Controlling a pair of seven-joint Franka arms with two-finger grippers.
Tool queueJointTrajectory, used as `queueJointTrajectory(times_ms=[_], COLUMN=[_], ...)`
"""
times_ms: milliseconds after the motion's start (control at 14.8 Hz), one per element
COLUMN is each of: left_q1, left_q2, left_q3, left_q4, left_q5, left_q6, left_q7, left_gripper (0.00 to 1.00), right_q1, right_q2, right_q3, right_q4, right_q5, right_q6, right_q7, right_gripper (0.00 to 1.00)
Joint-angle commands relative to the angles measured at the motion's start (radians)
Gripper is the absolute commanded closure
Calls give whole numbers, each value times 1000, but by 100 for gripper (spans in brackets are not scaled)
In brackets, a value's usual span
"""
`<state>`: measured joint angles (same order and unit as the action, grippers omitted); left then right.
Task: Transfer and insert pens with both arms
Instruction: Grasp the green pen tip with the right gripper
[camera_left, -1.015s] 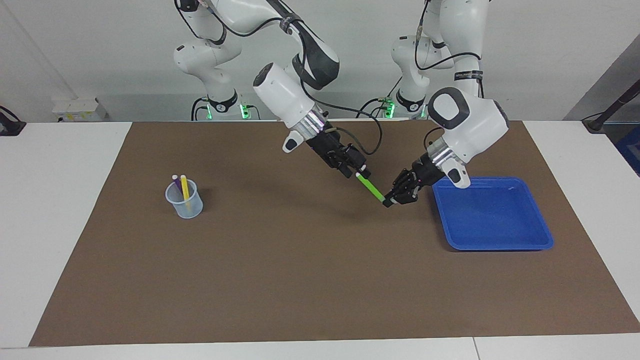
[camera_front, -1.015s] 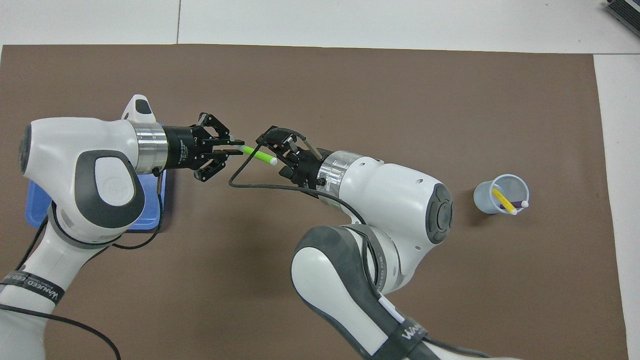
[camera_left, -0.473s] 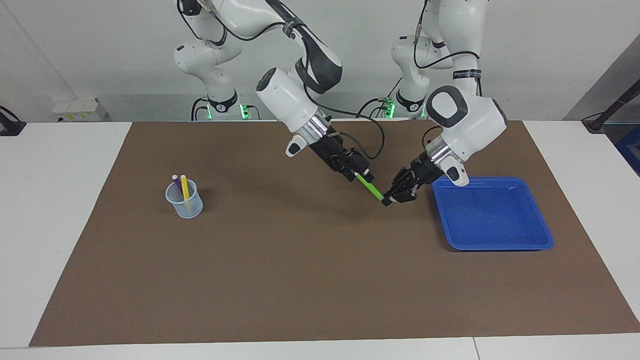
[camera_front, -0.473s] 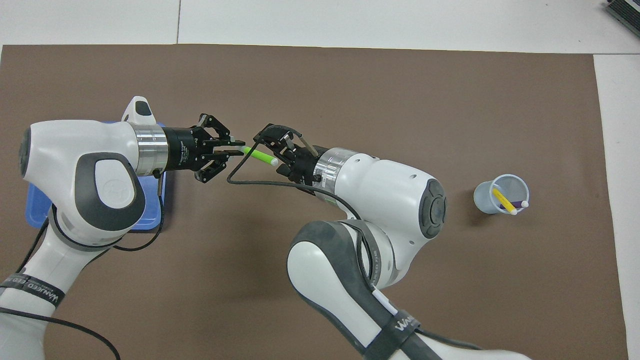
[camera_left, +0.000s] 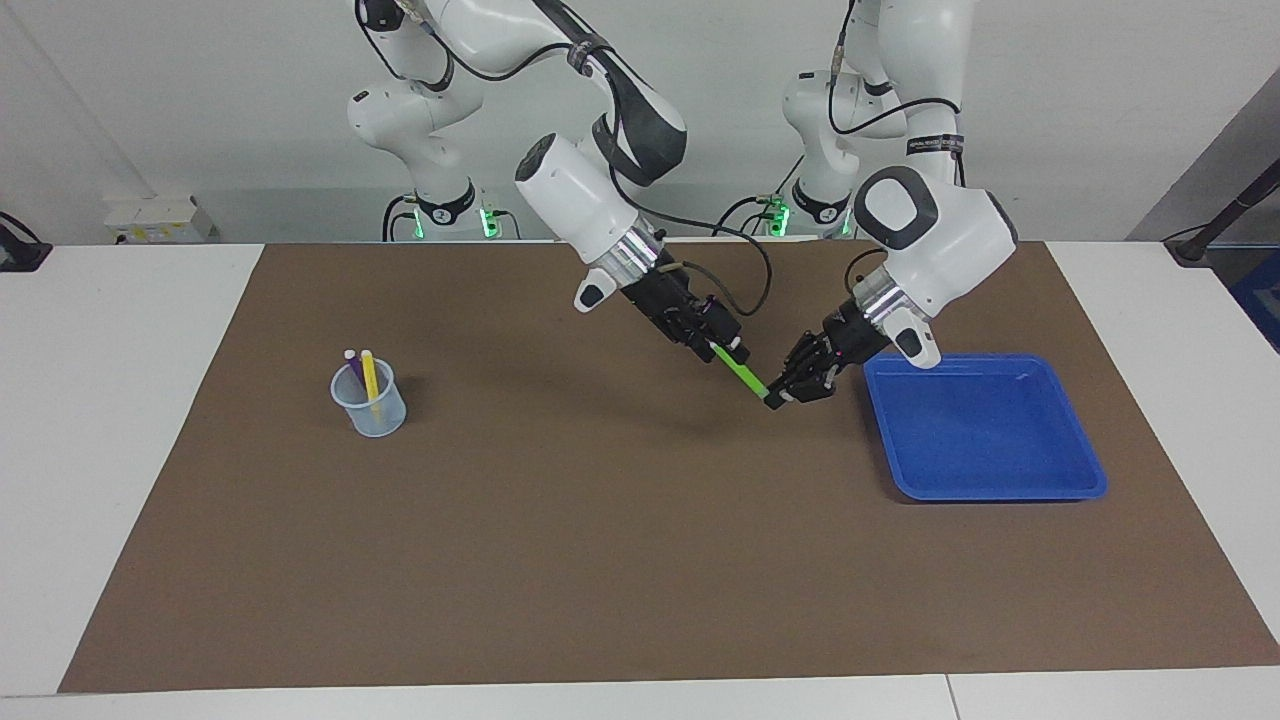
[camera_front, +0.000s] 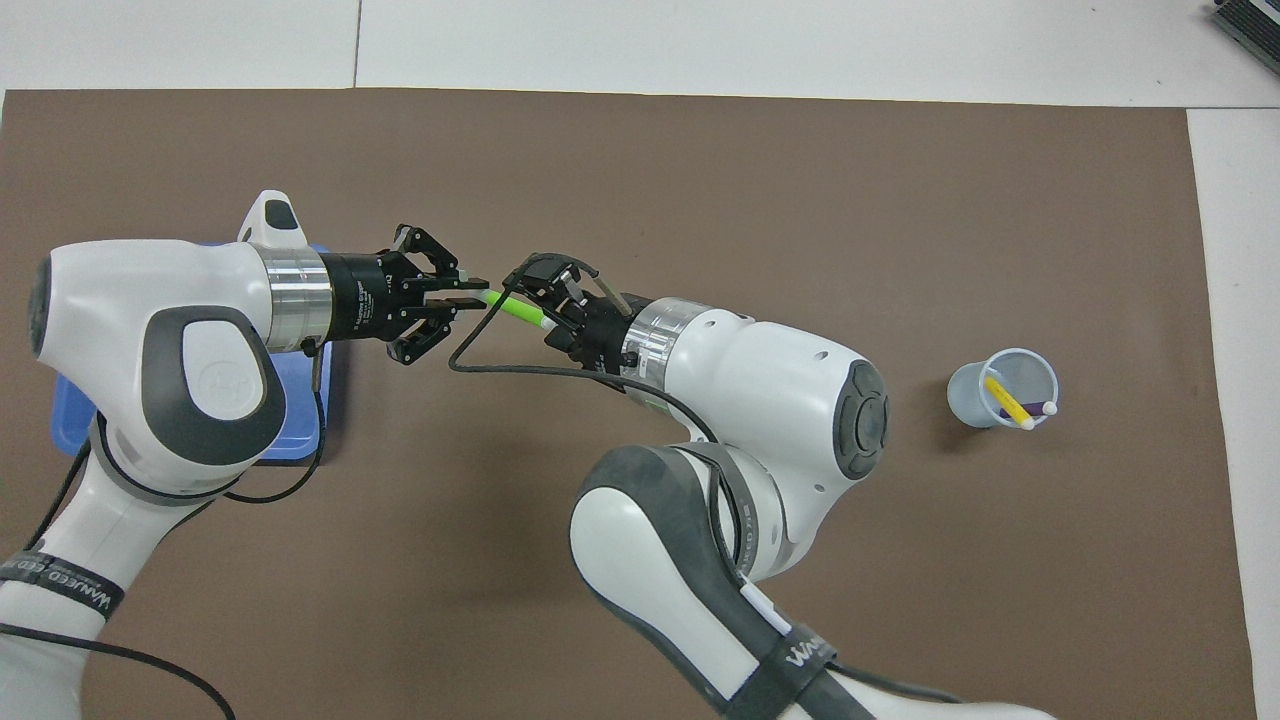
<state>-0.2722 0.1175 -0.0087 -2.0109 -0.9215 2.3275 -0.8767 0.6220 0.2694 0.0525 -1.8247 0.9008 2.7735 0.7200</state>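
Lighting was bright, even and diffuse, apparently from overhead. Soft, faint shadows lay on the brown mat (camera_left: 600, 560) under the arms and beside the clear cup (camera_left: 369, 400). Mild sheen showed on the blue tray (camera_left: 985, 470). Both views were sharp, without visible blur.

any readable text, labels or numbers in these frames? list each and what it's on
"WANJEED...", partly cut off: black band round the left arm's forearm, overhead view.
"WAN...", the rest out of frame: black band round the right arm's forearm, overhead view.
White lettering on the left arm's black band, facing view: too small to read.
Round emblem on the left arm's wrist housing: no legible words.
Small white print on the left gripper's black body: unreadable.
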Motion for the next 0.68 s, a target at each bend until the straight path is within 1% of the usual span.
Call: queueJointTrajectory(times_ms=[0, 68, 135, 338, 473, 609], left_q1=[-19, -19, -19, -19, -19, -19], left_q2=[-32, -32, -33, -33, -33, -33], left_q3=[13, 13, 13, 13, 13, 13], left_q4=[-37, -37, -37, -37, -37, -37], left_q5=[-17, -17, -17, -17, -17, -17], left_q6=[19, 19, 19, 19, 18, 18], left_q7=[-8, -8, -10, -8, -10, -10], left_gripper=[100, 100, 100, 100, 100, 100], right_q1=[-1, -1, -1, -1, -1, -1], right_q2=[13, 13, 13, 13, 13, 13], right_q3=[7, 7, 7, 7, 7, 7], right_q4=[19, 19, 19, 19, 18, 18], right_q5=[26, 26, 26, 26, 26, 26], right_q6=[17, 17, 17, 15, 15, 15], right_q7=[25, 25, 24, 25, 24, 22], right_gripper=[33, 35, 40, 59, 69, 88])
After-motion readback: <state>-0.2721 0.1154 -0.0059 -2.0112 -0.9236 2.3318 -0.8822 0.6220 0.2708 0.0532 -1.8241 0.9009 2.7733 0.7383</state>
